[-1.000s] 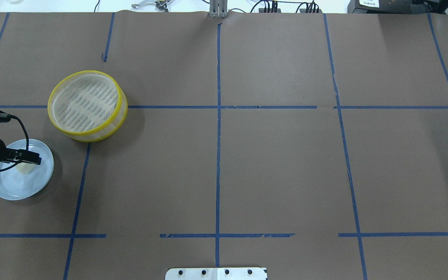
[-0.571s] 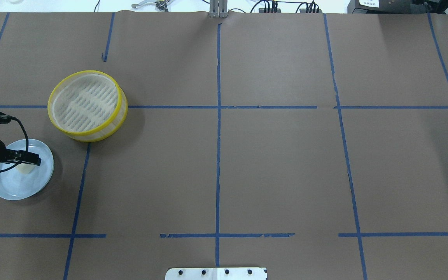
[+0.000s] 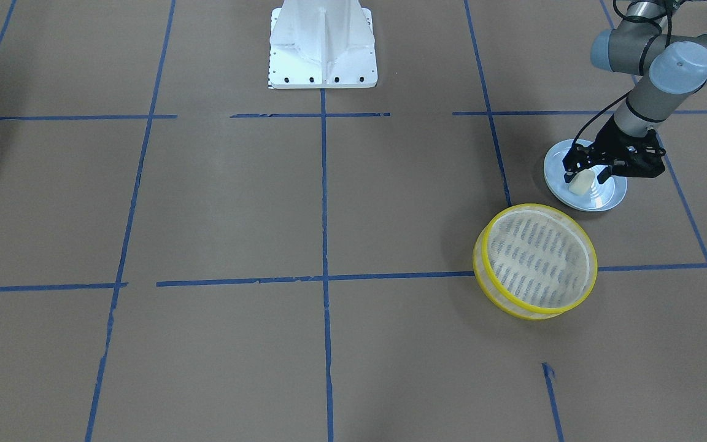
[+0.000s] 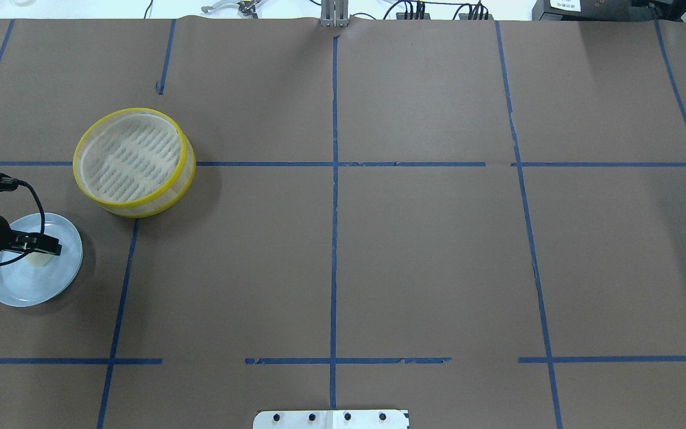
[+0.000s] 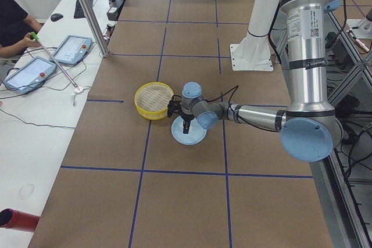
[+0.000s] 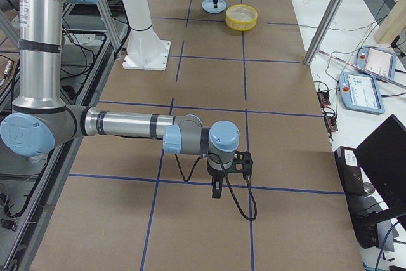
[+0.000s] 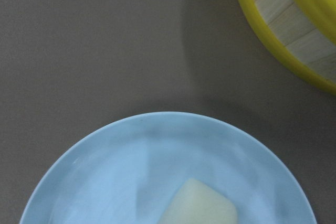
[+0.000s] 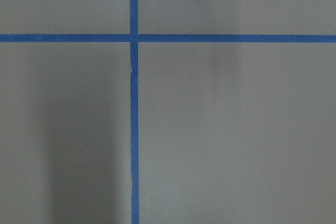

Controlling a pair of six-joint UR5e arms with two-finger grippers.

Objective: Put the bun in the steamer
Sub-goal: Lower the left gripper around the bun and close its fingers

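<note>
The cream-white bun (image 3: 582, 182) lies on a light-blue plate (image 3: 605, 196) at the table's left end. My left gripper (image 3: 585, 175) is low over the plate, open, with a finger on either side of the bun. From overhead the gripper (image 4: 50, 245) covers most of the bun (image 4: 36, 258). The left wrist view shows the bun (image 7: 202, 205) on the plate (image 7: 131, 166) at the bottom edge. The yellow-rimmed steamer (image 4: 131, 156) stands empty just beyond the plate. My right gripper (image 6: 216, 191) shows only in the exterior right view, pointing down over the table; it is open.
The table is brown paper crossed by blue tape lines (image 4: 334, 179). The robot's white base (image 3: 323, 46) stands at the middle of the near edge. The steamer's wall (image 7: 294, 35) is close to the plate in the left wrist view.
My left gripper has barely moved over the plate. The steamer and plate have not moved.
</note>
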